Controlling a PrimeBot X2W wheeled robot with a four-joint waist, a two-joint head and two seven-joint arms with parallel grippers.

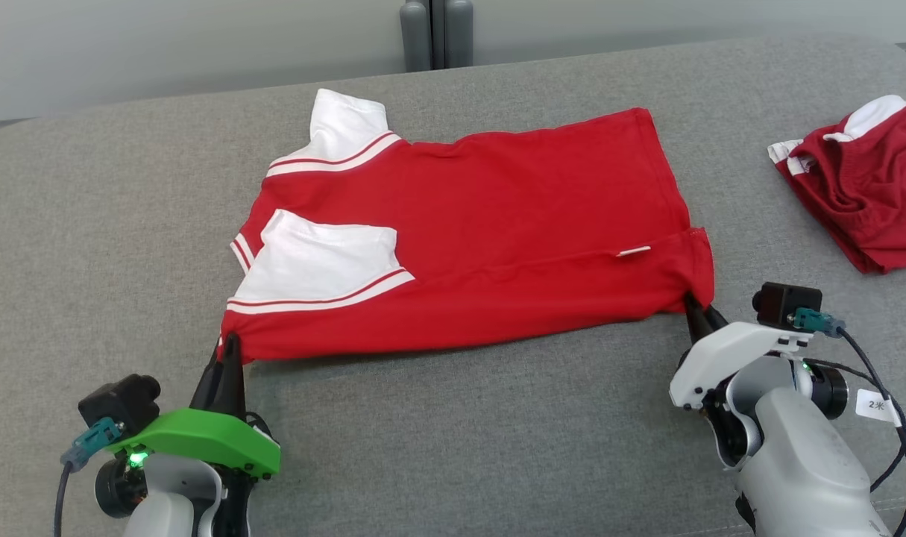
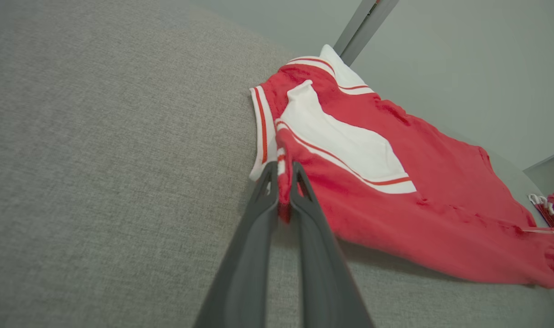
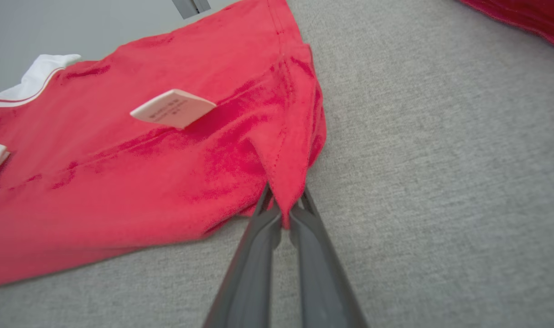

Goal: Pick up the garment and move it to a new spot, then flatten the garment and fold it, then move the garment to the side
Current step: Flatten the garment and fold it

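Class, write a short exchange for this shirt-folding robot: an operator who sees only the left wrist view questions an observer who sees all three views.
Operator: I see my left gripper pinching the near corner of the red shirt at the sleeve end. Does the other arm have hold?
Observer: Yes. The right gripper is shut on the near hem corner, with cloth pinched between its fingertips.
Operator: What is that red scrap at my view's right edge?
Observer: A second red-and-white garment lies crumpled on the grey table, to the right of the shirt and apart from it.
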